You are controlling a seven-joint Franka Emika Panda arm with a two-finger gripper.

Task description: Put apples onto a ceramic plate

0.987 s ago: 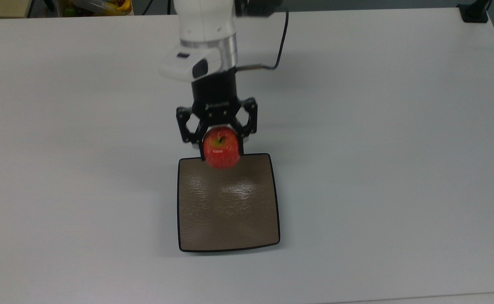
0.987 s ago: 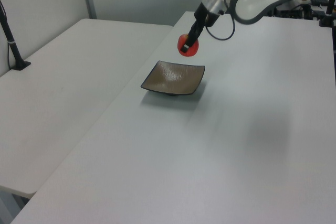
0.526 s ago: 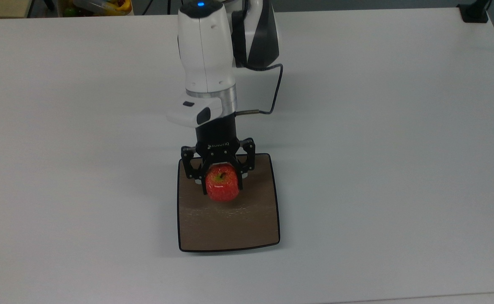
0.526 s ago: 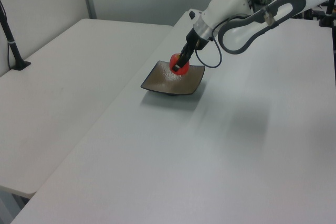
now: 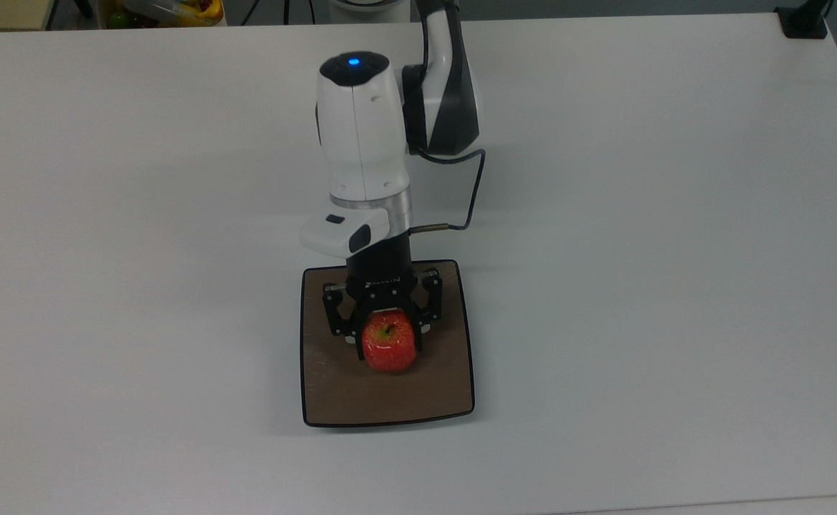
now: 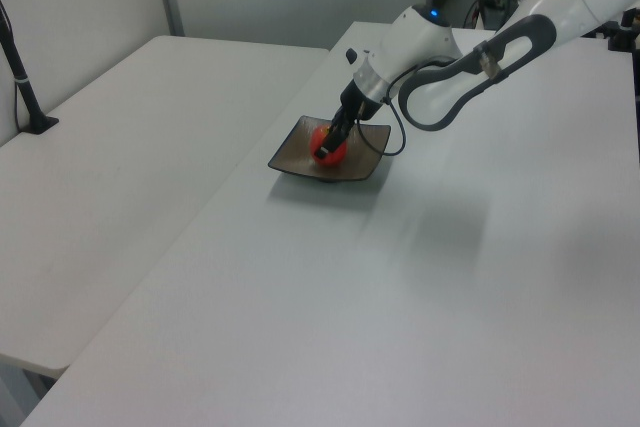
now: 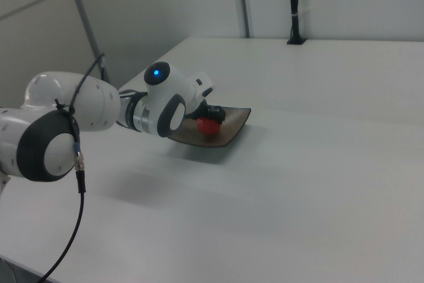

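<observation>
Now I've brought the apple [image 5: 390, 349] down onto the ceramic plate [image 5: 333, 393]; claw [image 5: 388, 347] still clamped on it, release comes next.

glossy apple [image 5: 390, 345], glazed ceramic plate [image 5: 390, 400]

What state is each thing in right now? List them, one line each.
apple: held between the tool's fingers, stem up, low over the middle of the plate; cannot tell whether it touches the plate.
plate: flat on the table, upright, nothing else on it.
tool: shut on the apple, pointing down over the plate.
table: white, bearing the plate.
</observation>
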